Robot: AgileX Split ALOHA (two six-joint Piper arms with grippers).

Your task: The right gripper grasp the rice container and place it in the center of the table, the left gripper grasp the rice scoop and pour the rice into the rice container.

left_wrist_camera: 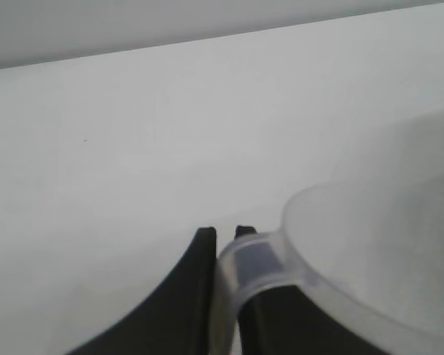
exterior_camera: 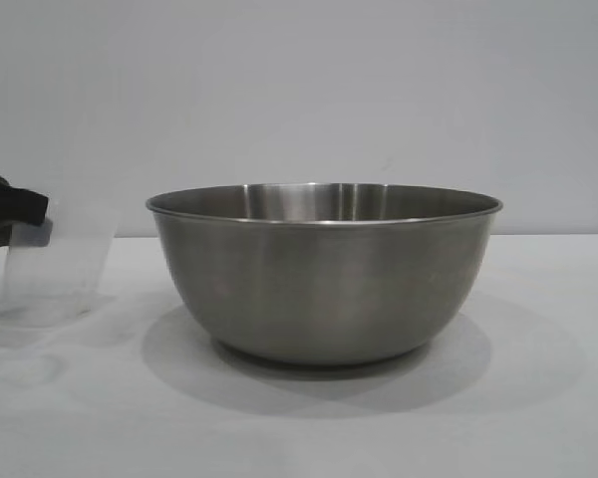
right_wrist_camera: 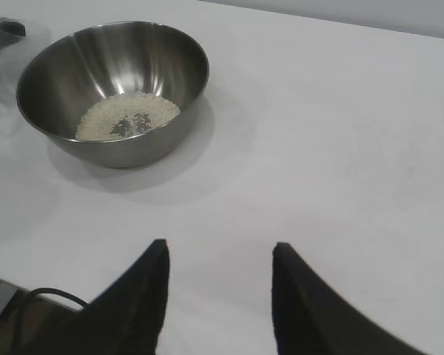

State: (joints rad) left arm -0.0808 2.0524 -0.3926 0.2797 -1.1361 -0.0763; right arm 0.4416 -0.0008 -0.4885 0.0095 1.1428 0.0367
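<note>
Exterior view: table (exterior_camera: pixel 538 398), then bowl (exterior_camera: pixel 324 274) at its centre, rice (right_wrist_camera: pixel 126 116) already in it as my right wrist view shows. My left gripper (left_wrist_camera: pixel 226 244) pinches the scoop (exterior_camera: pixel 55 269) by its rim, beside the bowl; scoop probably empty, hard to tell. Pour looks done; next I'd set the scoop down, clear of the bowl. My right gripper (right_wrist_camera: pixel 218 266) hangs spread, well away. Left arm mostly cut off.
</note>
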